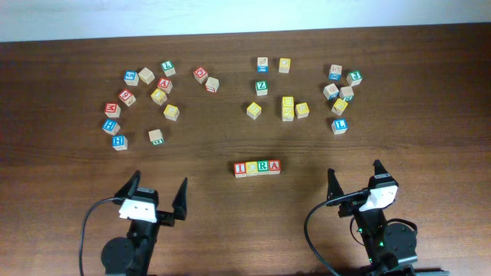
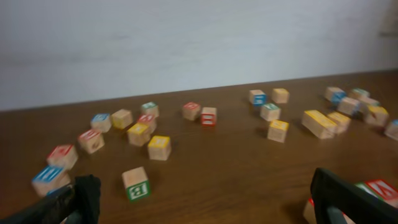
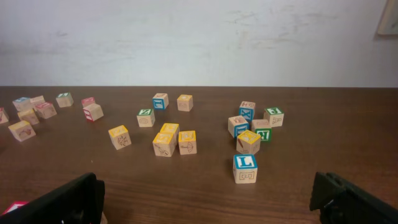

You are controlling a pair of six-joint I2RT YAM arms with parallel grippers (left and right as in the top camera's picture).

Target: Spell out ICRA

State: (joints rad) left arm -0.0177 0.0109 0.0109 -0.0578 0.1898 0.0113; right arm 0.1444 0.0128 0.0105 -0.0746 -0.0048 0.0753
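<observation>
Left pincer (image 1: 159,184) and right pincer (image 1: 354,172) gape empty at the desk's (image 1: 430,153) near edge; ICRA row (image 1: 257,167) looks spelled: steer clear.

The 4 ICRA cubes (image 1: 257,168) are pale, unvarnished-looking wood with painted, coloured faces. The table (image 1: 430,153) is dark wood grain with a slight sheen. The wall (image 3: 186,43) seems matt white, possibly painted.
</observation>
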